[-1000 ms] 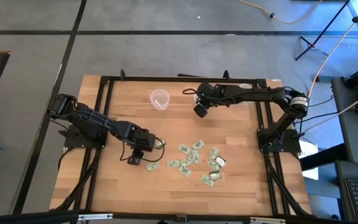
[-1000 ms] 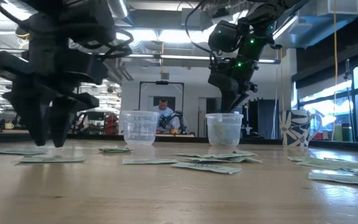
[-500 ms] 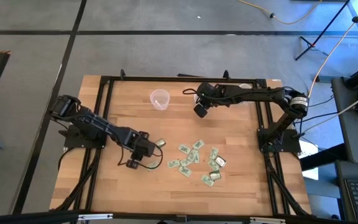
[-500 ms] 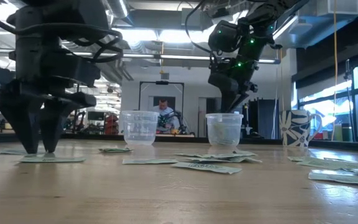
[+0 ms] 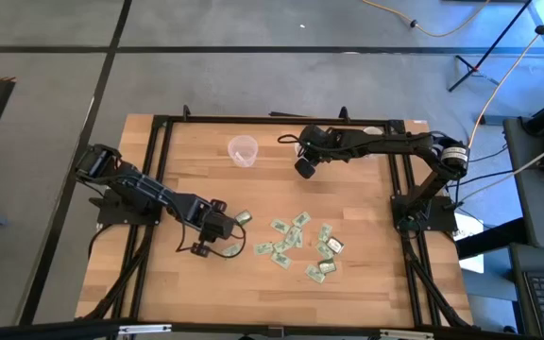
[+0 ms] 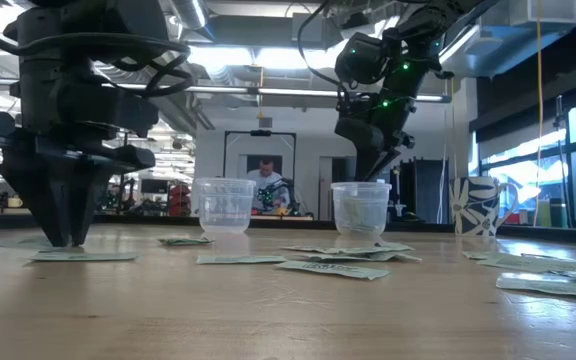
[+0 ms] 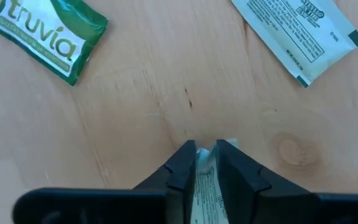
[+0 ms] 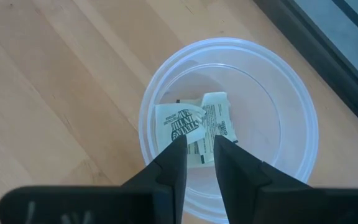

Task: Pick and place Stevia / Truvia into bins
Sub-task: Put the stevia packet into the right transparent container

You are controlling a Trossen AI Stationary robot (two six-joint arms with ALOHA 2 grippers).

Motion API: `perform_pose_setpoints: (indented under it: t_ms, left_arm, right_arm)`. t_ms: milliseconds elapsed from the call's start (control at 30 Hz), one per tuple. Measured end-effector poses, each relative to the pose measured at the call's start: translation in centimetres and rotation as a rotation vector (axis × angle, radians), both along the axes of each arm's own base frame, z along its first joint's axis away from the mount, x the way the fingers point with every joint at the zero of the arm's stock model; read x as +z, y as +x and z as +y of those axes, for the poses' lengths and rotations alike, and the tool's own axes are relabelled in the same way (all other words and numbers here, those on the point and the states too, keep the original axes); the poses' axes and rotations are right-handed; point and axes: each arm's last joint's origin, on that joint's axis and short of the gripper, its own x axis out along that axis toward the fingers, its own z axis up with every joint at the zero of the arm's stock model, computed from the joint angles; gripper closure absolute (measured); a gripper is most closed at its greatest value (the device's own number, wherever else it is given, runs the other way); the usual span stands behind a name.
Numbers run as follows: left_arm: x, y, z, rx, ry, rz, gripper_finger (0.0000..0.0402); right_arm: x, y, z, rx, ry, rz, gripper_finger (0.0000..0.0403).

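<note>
The left claw (image 7: 206,148) is down on the bench (image 5: 187,179). Its fingers are pinching a small white packet (image 7: 204,177) between them. A green Truvia packet (image 7: 48,36) and a white packet (image 7: 297,34) lie flat nearby. The right claw (image 8: 196,144) hangs over a clear cup (image 8: 291,106) with its fingers close together, holding nothing. Two packets (image 8: 194,124) lie inside that cup. The other cup (image 5: 243,149) stands apart.

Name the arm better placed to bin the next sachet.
Left. The left gripper is down on the table with a sachet between its fingers. The right gripper hangs over a cup with sachets inside and nothing between its fingers.
</note>
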Motion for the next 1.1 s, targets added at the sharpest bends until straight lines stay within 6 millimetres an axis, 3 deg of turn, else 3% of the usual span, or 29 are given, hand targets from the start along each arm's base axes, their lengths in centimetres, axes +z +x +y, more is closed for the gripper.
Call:
perform_pose_setpoints:
  t_ms: [167,333,567,700,900,1100]
  left_arm:
    - [0.2,0.1,0.3,-0.022,0.023,-0.014,0.0391]
    - [1.1,-0.1,1.6,0.034,0.049,-0.044,0.0398]
    - [4.9,-0.5,3.3,0.103,0.061,-0.234,0.0399]
    - [7.4,-1.0,4.4,0.15,0.211,-0.409,0.0399]
    - [11.0,-0.4,6.0,0.276,0.431,-0.728,0.0399]
    - [12.7,1.3,7.1,0.265,0.515,-0.915,0.0399]
  right_arm:
    - [0.0,0.0,0.0,0.006,-0.002,0.003,0.0318]
    - [0.1,0.1,0.0,0.019,-0.009,0.004,0.0318]
    - [2.0,1.5,1.0,0.1,-0.05,-0.041,0.0318]
    - [3.6,3.0,2.5,0.257,-0.124,-0.088,0.0318]
    - [4.6,5.2,6.3,0.601,-0.158,-0.268,0.0318]
    - [5.0,7.0,9.3,0.735,-0.261,-0.386,0.0318]
